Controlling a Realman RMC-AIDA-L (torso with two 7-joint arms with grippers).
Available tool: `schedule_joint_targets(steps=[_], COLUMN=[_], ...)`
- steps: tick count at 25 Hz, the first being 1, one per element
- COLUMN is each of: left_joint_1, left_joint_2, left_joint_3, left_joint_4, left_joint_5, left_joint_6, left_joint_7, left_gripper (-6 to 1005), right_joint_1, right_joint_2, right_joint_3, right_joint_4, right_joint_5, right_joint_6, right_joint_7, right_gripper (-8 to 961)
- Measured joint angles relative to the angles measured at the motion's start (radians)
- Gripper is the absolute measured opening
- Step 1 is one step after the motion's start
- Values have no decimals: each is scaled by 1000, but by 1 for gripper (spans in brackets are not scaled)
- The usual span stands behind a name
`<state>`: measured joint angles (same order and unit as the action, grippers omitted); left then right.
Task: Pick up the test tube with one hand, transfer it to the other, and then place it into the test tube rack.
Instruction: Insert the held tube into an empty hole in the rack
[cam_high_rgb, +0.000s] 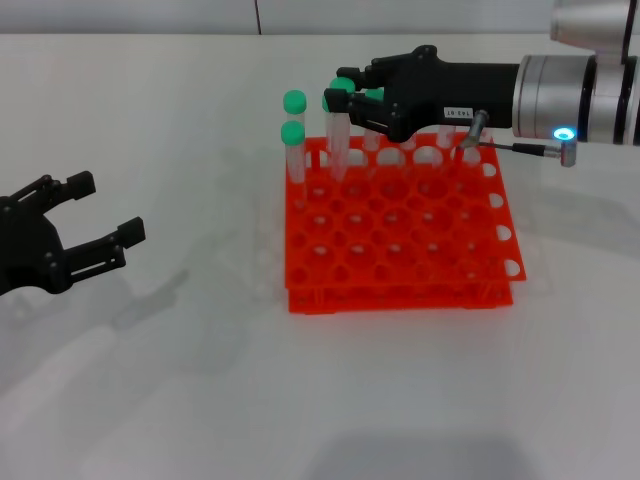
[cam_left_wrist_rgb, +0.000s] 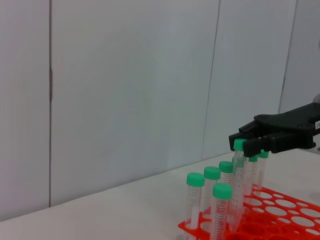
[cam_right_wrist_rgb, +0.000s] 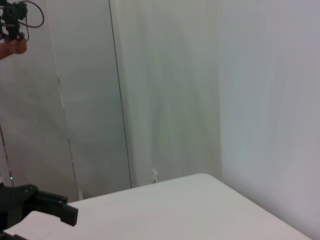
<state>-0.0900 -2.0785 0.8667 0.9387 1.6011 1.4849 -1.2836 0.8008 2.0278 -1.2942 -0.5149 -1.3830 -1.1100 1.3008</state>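
The work stood at its last step: seating the test tube (cam_high_rgb: 338, 135) in the test tube rack (cam_high_rgb: 400, 225). The right gripper (cam_high_rgb: 350, 92), black with a small white label, reached in over the rack's far left corner, and its fingers were clenched on the tube just under the green cap. The tube hung upright, its lower end down among the far-row holes beside the other green-capped tubes (cam_high_rgb: 293, 140); whether it had bottomed in a hole could not be told. The left wrist view showed the same grasp (cam_left_wrist_rgb: 242, 145) from the side, the held tube standing taller than its neighbours.

The left gripper (cam_high_rgb: 95, 225) hovered low over the bench (cam_high_rgb: 180, 400), well apart from the rack, its fingers spread and holding nothing.

By judgement, the next move called for a straight descent until the tube settled, then a release and a clean lift clear of the neighbouring caps.
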Motion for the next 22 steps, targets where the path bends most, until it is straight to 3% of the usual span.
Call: schedule_joint_targets(steps=[22], left_joint_1=[-16], left_joint_2=[2], left_joint_3=[0], left_joint_4=[-38], left_joint_5=[26], left_joint_6=[-15], left_joint_7=[8], left_gripper=[875], right_joint_1=[5], right_joint_2=[0], right_joint_3=[-27], right_joint_4=[55], right_joint_5=[12], right_joint_6=[17], right_joint_7=[-28], right_gripper=[250])
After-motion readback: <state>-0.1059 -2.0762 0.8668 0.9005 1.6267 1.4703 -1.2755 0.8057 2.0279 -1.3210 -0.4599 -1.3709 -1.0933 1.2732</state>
